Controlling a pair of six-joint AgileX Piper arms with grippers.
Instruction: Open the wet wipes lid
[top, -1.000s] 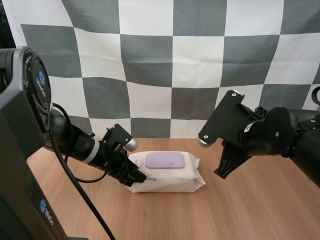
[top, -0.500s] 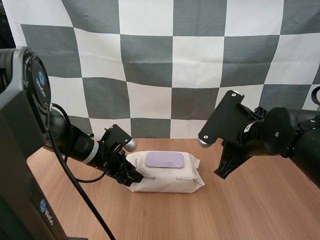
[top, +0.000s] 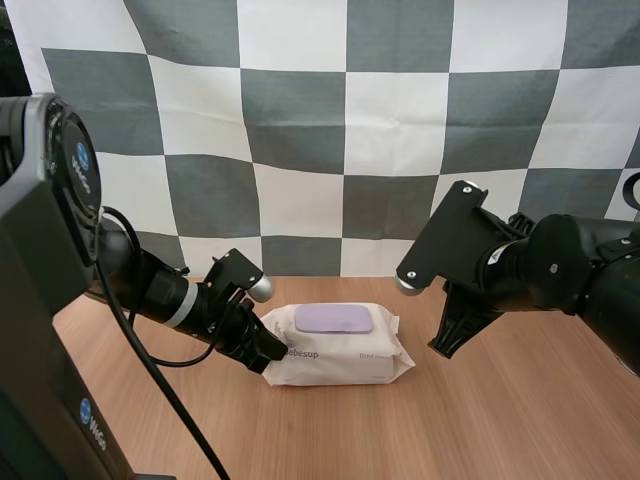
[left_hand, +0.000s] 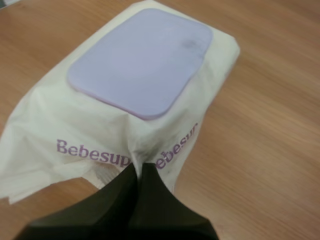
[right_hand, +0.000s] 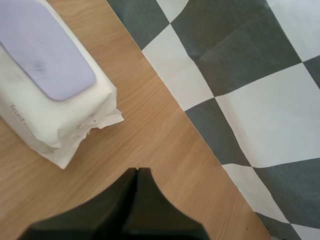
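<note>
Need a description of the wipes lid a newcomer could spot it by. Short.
On the wooden table lies one white pack of wet wipes, its left end pinched by the left gripper. Flat on the pack's top face sits the lid: a shut, rounded rectangle, the only pale purple surface against the white wrapper.

The left tool (left_hand: 139, 169) has its two black fingers pressed together, the tips pinching a puckered fold of the pack of wet wipes (left_hand: 95, 131) at its purple "Bebesup" print. The lilac lid (left_hand: 142, 60) lies flat and closed on top of the pack, which rests on the wooden tabletop (left_hand: 265, 125).
</note>
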